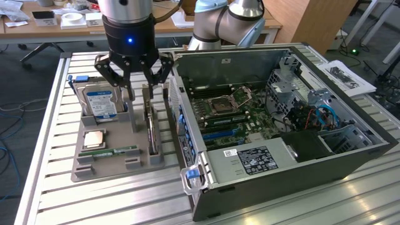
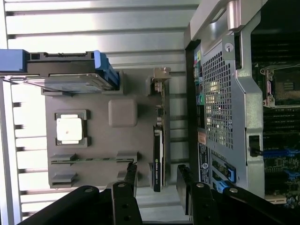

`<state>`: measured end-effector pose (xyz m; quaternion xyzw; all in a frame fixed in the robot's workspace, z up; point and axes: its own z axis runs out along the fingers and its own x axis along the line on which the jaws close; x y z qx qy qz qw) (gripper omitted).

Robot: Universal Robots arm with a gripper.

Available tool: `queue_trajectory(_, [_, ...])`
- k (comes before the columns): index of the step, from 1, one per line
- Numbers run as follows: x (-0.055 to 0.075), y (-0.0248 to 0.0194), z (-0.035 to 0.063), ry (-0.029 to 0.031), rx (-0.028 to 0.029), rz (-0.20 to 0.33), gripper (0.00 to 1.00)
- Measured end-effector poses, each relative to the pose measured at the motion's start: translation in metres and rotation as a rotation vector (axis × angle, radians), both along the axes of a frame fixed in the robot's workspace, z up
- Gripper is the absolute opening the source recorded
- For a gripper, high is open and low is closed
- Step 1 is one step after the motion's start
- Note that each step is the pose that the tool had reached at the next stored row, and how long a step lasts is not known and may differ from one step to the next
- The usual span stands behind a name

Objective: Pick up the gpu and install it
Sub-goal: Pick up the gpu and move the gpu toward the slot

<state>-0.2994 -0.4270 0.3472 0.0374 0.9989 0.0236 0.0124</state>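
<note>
Black two-fingered gripper (image 1: 143, 91) hung over a grey moulded parts tray (image 1: 105, 165) on a slatted aluminium table (image 1: 112, 202), fingers (image 2: 131, 177) spread wide, gripping nothing. The gpu (image 2: 158, 140), a thin dark card with a silver end bracket, stood on edge in the tray's slot nearest the open black-and-grey computer case (image 1: 287, 187). In the wrist view it sat between the fingers, with a gap each side. Also in the tray were a silver hard drive with a blue-white label (image 1: 100, 103), a square silver processor chip (image 1: 93, 139) and a narrow green memory stick (image 1: 114, 152).
</note>
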Motion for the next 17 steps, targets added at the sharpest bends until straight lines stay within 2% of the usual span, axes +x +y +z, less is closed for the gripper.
queue_trajectory(10, [0.000,0.0000,-0.0085,0.0000,0.0000,0.000,0.47])
queue_trajectory(17, [0.000,0.0000,-0.0200,0.0000,0.0000,0.000,0.47])
